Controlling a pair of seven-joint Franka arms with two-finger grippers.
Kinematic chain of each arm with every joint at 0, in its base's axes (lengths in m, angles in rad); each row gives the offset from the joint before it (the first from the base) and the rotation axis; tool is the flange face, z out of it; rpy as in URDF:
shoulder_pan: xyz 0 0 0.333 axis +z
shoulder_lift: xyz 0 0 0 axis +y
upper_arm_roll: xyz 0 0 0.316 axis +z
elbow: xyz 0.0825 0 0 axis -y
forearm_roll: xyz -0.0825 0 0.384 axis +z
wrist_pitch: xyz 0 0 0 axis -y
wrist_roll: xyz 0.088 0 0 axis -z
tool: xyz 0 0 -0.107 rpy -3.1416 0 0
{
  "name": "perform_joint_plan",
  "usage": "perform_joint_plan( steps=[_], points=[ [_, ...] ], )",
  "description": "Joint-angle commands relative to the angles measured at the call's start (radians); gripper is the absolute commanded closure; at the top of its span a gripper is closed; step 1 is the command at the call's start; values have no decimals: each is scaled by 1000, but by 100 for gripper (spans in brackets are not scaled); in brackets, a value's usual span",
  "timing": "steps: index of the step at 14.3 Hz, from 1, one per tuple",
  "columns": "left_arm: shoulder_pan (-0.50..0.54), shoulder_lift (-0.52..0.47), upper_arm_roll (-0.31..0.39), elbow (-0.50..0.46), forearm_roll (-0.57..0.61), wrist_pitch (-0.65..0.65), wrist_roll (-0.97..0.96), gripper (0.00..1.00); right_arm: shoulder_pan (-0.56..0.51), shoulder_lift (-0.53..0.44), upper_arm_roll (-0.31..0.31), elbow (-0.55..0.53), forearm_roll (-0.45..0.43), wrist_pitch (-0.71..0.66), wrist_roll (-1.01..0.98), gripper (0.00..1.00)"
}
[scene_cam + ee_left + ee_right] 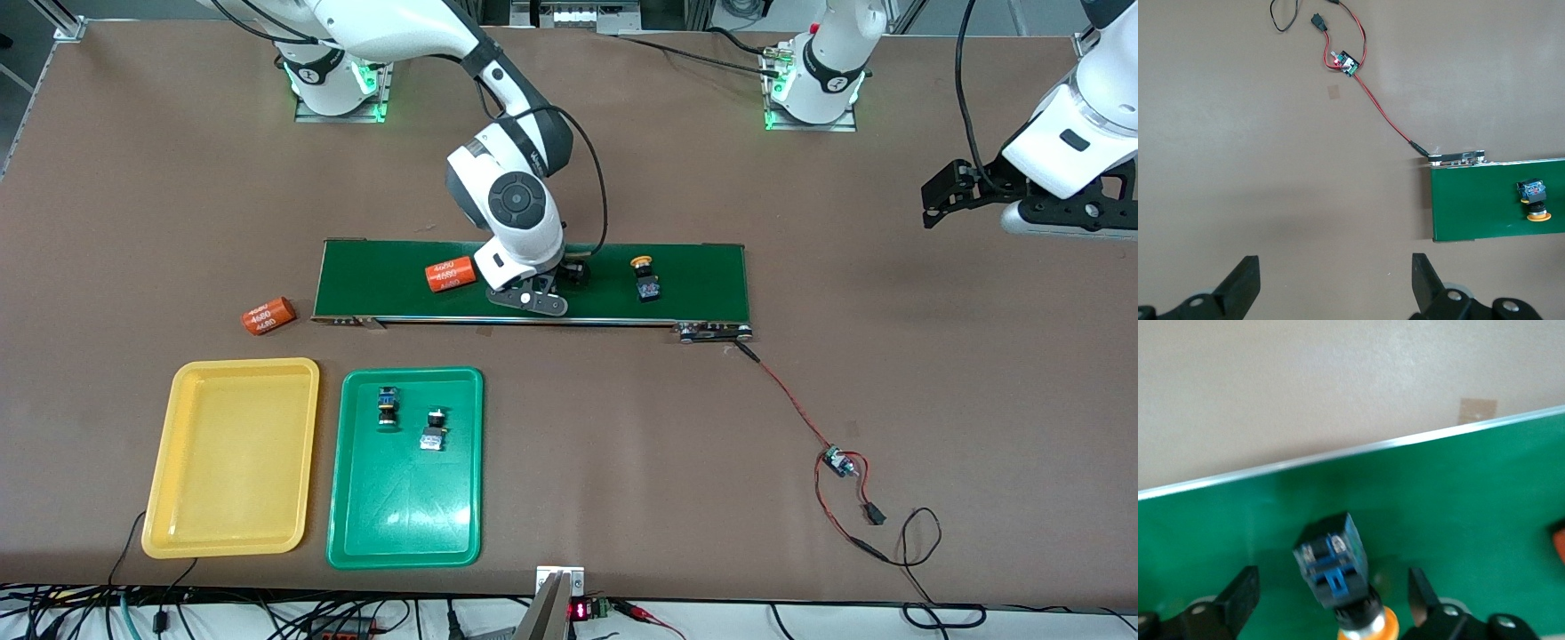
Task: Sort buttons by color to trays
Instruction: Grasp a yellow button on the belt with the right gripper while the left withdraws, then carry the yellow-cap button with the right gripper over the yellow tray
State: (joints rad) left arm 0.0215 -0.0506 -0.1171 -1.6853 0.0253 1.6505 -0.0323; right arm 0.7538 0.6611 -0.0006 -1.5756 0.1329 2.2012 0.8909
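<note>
Trays [231, 458] lie nearest. On belt [702, 280], yellow button [1338, 577] sits between right gripper's [1331, 603] spread fingers [1238, 597], unclamped; left gripper [1335, 287] waits, fingers wide.

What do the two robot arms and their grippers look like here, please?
Both arms have glossy white shells with dark grey joints and black cables looping alongside. The right arm shows a round dark grey cap at its wrist. The right gripper and the left gripper are black, with two flat, wedge-shaped fingers. Green lights glow at both bases.

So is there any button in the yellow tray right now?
No, the yellow tray holds nothing; two buttons lie in the green tray.
</note>
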Motion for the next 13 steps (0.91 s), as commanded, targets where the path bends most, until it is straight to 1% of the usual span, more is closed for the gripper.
perform_joint_plan(
  steps=[1,2,3,4,6,8,11,13],
  points=[
    [-5,34,-1,59,-8,-29,15,0,-19,8,5,-6,17,52,0,60],
    [-6,35,-2,61,-7,-29,14,0,-31,5,5,-3,20,52,0,71],
    [-6,35,-3,61,-7,-29,14,0,-40,-1,5,-1,45,54,-7,87],
    [-8,35,-3,62,-7,-28,14,0,-51,-8,4,2,71,51,-12,99],
    [-11,37,-4,62,-7,-28,14,0,-94,-26,2,17,73,45,-15,100],
    [-12,37,-6,62,-5,-28,14,0,-158,-35,1,35,68,45,-30,100],
    [-12,37,-7,62,-5,-29,14,0,-259,-46,-4,46,56,42,-153,100],
    [-14,37,-7,62,-5,-28,14,0,-348,-51,-5,45,28,35,-275,100]
  ],
)
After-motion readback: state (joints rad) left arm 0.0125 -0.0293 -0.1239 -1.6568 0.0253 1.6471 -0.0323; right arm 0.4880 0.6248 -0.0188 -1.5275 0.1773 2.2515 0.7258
